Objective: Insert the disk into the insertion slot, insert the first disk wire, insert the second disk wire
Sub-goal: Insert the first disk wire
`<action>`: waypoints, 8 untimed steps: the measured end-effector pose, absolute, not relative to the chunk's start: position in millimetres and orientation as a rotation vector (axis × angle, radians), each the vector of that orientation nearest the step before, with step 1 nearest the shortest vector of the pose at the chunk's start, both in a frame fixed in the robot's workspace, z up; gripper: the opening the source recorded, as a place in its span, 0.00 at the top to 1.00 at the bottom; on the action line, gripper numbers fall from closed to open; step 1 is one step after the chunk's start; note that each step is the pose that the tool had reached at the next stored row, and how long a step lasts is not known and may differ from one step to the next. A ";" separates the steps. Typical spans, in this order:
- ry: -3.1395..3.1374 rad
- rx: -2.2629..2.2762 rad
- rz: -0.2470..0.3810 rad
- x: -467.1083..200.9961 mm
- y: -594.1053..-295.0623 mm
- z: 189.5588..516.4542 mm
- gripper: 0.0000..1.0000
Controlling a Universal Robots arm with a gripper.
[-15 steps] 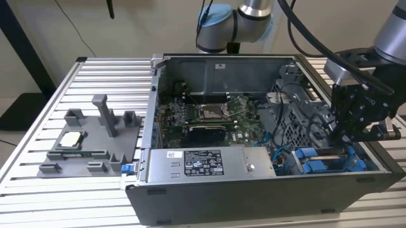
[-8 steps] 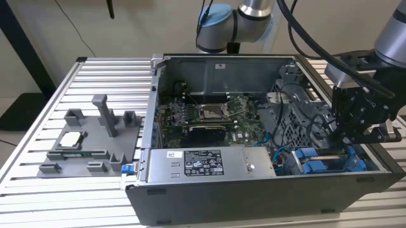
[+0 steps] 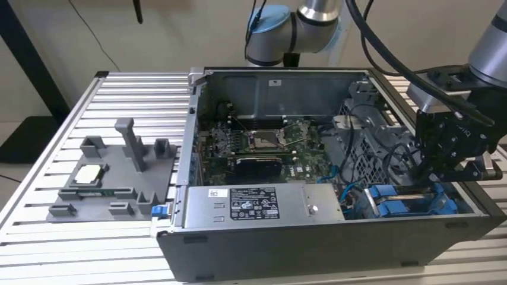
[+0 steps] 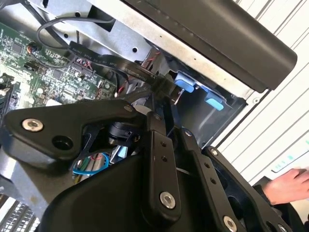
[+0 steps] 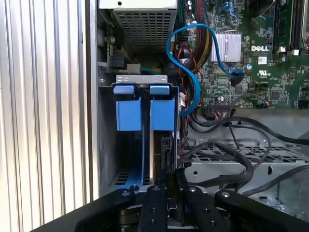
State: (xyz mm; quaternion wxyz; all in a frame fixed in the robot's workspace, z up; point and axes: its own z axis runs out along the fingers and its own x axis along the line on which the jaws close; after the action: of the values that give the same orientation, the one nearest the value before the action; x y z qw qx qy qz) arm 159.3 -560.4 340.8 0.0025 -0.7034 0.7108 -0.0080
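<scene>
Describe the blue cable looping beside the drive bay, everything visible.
In the first wrist view the blue cable is thin, flat, glossy, plastic-looking. From beside the blue drive carriers it loops up over a bundle of coloured wires and drops to a dark plug on the green motherboard. Its other end is hidden beside the bay.

Exterior view set high, looking down into the open computer case (image 3: 301, 95) on the slatted table (image 3: 47, 255), drive bay (image 3: 412, 202) at four o'clock, first wrist view close over that bay, second wrist view oblique across it, both wrist views sharing bay and motherboard (image 5: 270, 63).
</scene>
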 end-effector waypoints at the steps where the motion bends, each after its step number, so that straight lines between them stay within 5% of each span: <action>1: 2.230 -2.206 -0.025 159.3 -560.4 340.4 0.81; 8: 2.228 -2.205 -0.025 159.3 -561.3 334.2 0.81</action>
State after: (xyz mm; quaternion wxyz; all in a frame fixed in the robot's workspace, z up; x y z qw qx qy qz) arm 159.3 -561.3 334.2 0.0032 -0.7034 0.7108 -0.0081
